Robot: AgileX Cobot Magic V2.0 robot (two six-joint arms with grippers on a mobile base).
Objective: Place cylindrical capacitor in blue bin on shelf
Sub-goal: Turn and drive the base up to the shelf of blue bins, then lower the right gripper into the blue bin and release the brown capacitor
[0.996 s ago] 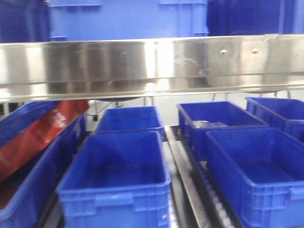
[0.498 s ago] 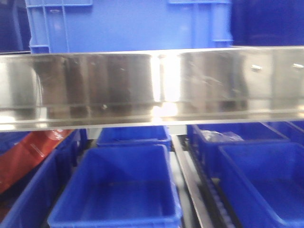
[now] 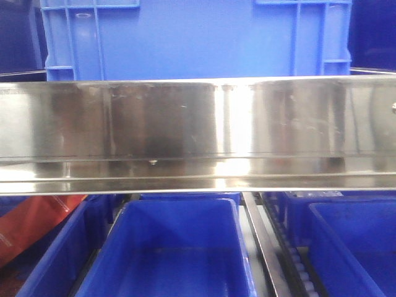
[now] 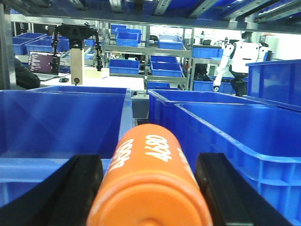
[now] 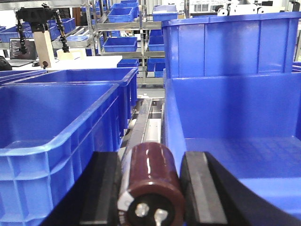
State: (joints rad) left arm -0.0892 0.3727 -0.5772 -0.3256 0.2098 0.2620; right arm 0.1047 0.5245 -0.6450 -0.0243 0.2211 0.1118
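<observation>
In the right wrist view my right gripper (image 5: 150, 156) is shut on the cylindrical capacitor (image 5: 153, 176), a glossy brown can with two metal terminals facing the camera. It hangs over the gap between a blue bin (image 5: 51, 117) on the left and another blue bin (image 5: 235, 122) on the right. My left gripper (image 4: 150, 159) is shut on an orange cylinder (image 4: 150, 183) printed "4680", with blue bins on both sides. The shelf's steel front rail (image 3: 198, 130) crosses the front view, where neither gripper shows.
A large blue bin (image 3: 185, 37) stands on the level above the rail. Below it sit an open blue bin (image 3: 179, 247), a roller track (image 3: 272, 247) and a red bag (image 3: 31, 226) at the left. Further racks of bins and a white robot (image 4: 242, 56) stand behind.
In the front view the steel rail has dropped lower and grown larger. The lower bins have slid towards the bottom edge and the upper bin fills more of the top.
</observation>
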